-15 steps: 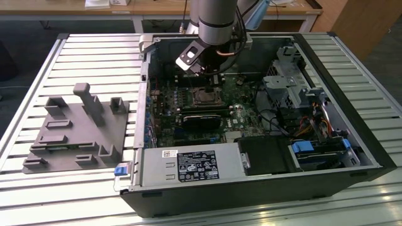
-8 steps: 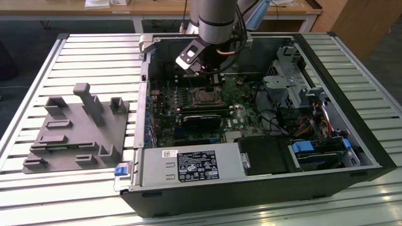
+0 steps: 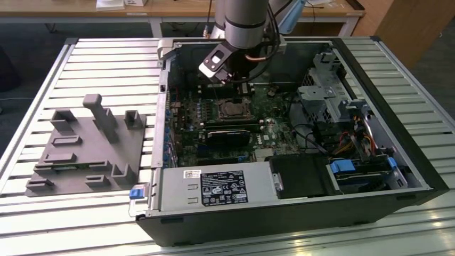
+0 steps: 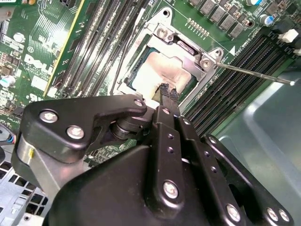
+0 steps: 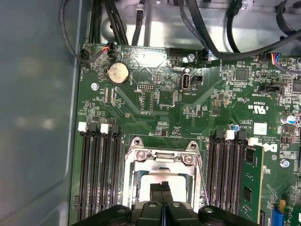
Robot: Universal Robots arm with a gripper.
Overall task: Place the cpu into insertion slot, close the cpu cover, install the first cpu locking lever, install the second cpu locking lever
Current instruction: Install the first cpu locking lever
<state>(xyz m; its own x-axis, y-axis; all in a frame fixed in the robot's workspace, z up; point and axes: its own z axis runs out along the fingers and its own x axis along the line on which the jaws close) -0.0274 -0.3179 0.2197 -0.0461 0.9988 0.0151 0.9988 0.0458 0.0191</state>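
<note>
Inside the open black computer case [image 3: 284, 224], at twelve o'clock from its black rectangular block [image 3: 227, 136], the black two-fingered hand [image 4: 165, 92], clenched empty, seemingly to push rather than grasp, hangs over the windowed silver-metal cpu cover [image 4: 207, 66] lying on the pale silver-grey cpu [image 4: 164, 70] seated in the square black-and-silver insertion slot [image 3: 218, 110].
</note>
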